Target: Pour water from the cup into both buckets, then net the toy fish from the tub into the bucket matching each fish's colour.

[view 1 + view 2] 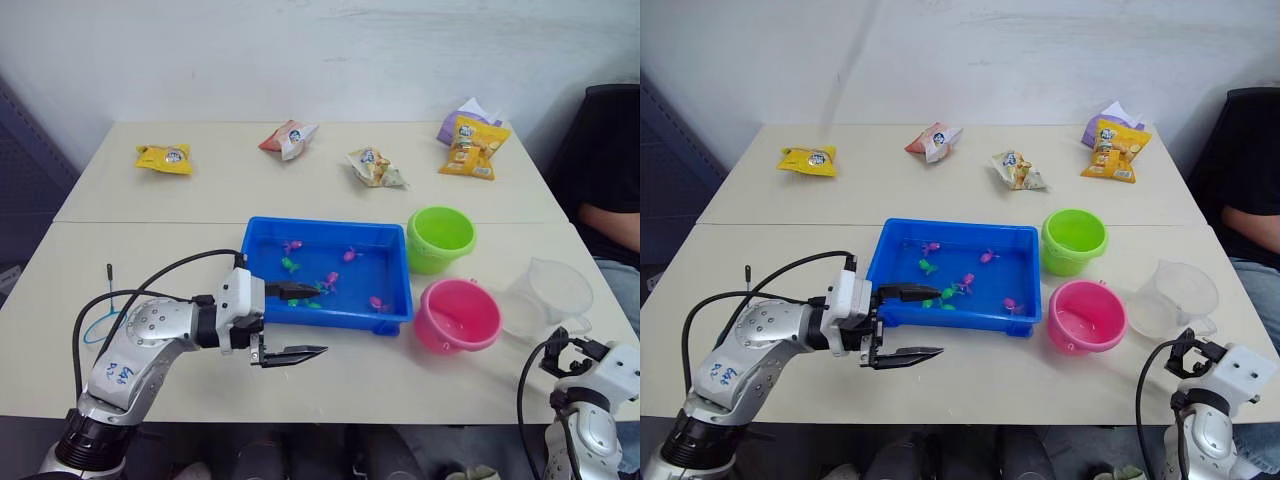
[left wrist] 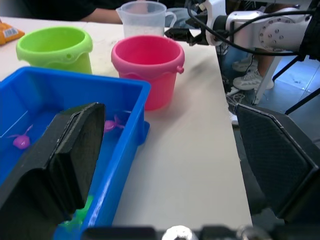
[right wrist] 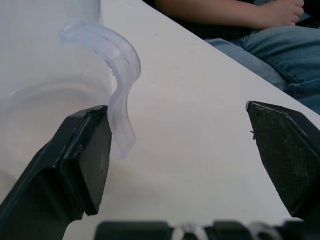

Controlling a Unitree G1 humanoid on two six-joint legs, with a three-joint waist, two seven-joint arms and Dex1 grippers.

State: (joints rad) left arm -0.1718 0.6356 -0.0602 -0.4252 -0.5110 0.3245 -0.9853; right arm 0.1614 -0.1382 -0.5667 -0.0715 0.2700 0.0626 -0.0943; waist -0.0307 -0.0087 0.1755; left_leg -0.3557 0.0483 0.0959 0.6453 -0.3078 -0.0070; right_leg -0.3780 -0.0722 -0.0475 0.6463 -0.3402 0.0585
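Along the far edge of the table [image 1: 330, 390], head views: four snack packets, a yellow packet [image 1: 164, 158] toward the left corner, a red-and-white packet [image 1: 289, 139], a pale packet [image 1: 375, 167], and a yellow-orange packet [image 1: 474, 146] lying against a purple packet [image 1: 466, 113] toward the right corner. A person's arm [image 1: 610, 222] rests beyond the right edge. Mid-table sits the blue tub [image 1: 327, 312] holding small pink and green toy fish [image 1: 291, 265]. Just right of the tub stand the green bucket [image 1: 440, 239], farther back, and the pink bucket [image 1: 458, 316], nearer the front. The clear cup [image 1: 549, 298] stands right of the pink bucket, near the right edge, upright. The net [image 1: 103, 318] lies flat by the left edge, well apart from the tub. The left gripper [image 1: 296, 322] hangs at the tub's near left corner, jaws spread, one finger over the rim, one over bare table, holding nothing. The right gripper [image 1: 563, 345] sits just in front of the cup.

Left wrist view: one finger over the tub's water, pink fish beside it; both buckets and the cup stand beyond, the other arm's gripper by the cup.

Right wrist view: the right gripper's fingers [image 3: 85, 150] are spread wide, empty, one just beside the cup's curved clear handle [image 3: 117, 75]; whether it touches cannot be told.
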